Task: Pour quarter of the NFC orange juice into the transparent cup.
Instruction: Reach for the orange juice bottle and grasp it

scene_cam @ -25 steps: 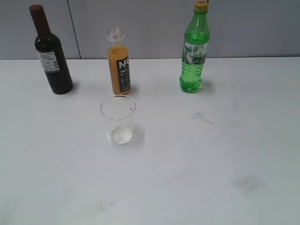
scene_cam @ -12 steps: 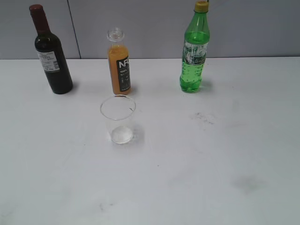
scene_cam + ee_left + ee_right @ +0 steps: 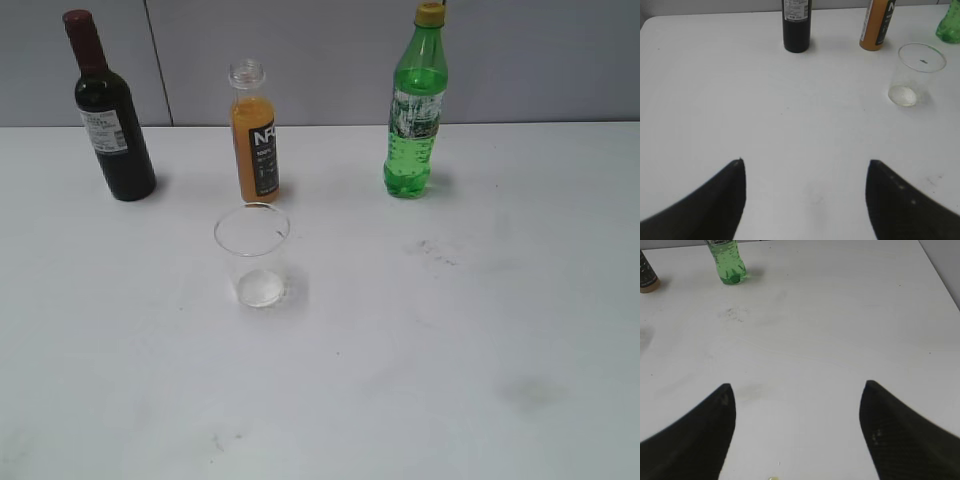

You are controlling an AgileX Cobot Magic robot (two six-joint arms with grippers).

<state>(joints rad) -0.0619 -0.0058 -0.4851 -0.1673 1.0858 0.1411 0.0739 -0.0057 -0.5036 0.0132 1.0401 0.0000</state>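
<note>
NFC orange juice stands uncapped just behind the transparent cup (empty); we see both grippers' fingers spread, grasping nothing.

White table, faintly smudged, carries wine bottle, NFC orange juice, green soda bottle, transparent cup.
</note>
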